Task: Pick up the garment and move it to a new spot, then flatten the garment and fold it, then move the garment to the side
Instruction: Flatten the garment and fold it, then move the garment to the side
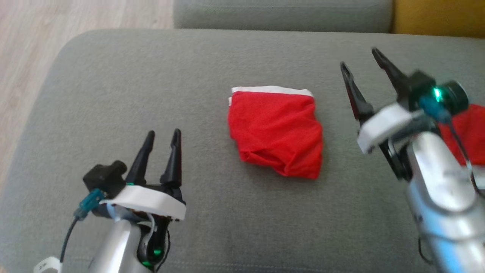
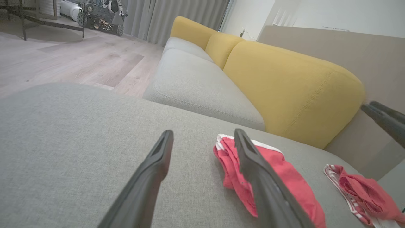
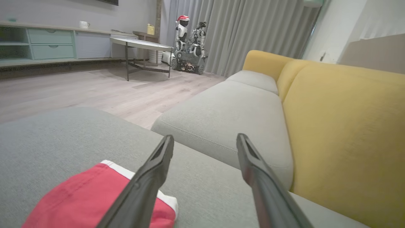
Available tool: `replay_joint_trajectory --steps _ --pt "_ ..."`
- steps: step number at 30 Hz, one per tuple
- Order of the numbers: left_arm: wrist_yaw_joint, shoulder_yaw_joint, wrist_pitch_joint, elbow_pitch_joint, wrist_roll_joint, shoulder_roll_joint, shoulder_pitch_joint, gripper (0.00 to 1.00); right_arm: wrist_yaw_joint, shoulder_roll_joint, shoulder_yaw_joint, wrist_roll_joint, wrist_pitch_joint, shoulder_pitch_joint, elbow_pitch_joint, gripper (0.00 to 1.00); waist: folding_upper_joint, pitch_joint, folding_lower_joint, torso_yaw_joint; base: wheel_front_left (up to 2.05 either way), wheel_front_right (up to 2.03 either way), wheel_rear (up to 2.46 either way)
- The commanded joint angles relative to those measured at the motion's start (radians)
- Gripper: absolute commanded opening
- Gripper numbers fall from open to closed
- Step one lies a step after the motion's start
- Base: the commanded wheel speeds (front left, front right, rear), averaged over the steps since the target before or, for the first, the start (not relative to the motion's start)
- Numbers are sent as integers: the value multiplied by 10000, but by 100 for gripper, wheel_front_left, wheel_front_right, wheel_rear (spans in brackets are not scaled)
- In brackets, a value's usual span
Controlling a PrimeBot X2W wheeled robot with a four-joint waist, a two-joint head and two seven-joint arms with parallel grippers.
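Observation:
A red garment (image 1: 276,131) with a white band along its far edge lies folded into a rough square in the middle of the grey cushion (image 1: 159,87). The same garment (image 2: 284,177) appears just right of my left fingers, and again (image 3: 95,199) at the lower left of the right wrist view. My left gripper (image 1: 164,135) hovers open at the lower left, well clear of the garment, fingers empty. My right gripper (image 1: 361,58) is raised open to the garment's right, holding nothing.
A second red cloth with striped trim (image 1: 470,132) lies at the cushion's right edge, behind my right arm (image 1: 435,178); it shows too (image 2: 360,190). A yellow backrest (image 2: 294,88) and more seat cushions (image 3: 227,114) lie beyond. Wooden floor (image 1: 22,49) borders the left.

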Motion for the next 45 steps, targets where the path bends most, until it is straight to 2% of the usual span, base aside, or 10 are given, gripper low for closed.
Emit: replay_joint_trajectory --steps 1,10,21,34,39,45 --pt "78 481 -120 -448 149 66 -399 100 19 3 -137 -286 -149 368 -684 100 0 -153 0 -230 0 0 0" --pt "153 839 -120 -837 442 66 -112 100 19 366 -1451 -1729 -685 2669 -2575 100 0 -309 0 -553 0 0 0" --pt "121 691 -120 -860 1223 66 617 100 19 1186 -2357 -2474 -1047 4116 -3092 100 0 -337 0 -517 0 0 0" --pt "26 595 -120 -1023 1234 66 437 100 19 1443 -2564 -2622 -862 4011 -2977 100 0 38 0 -219 0 0 0" --pt "-25 431 -120 -977 1150 66 266 100 19 1529 -2459 -2250 -623 3691 -2662 100 0 358 0 122 0 0 0" --pt "-65 276 -120 -893 1081 66 98 100 19 1573 -2097 -1496 -271 2975 -1704 100 0 706 0 543 0 0 0"
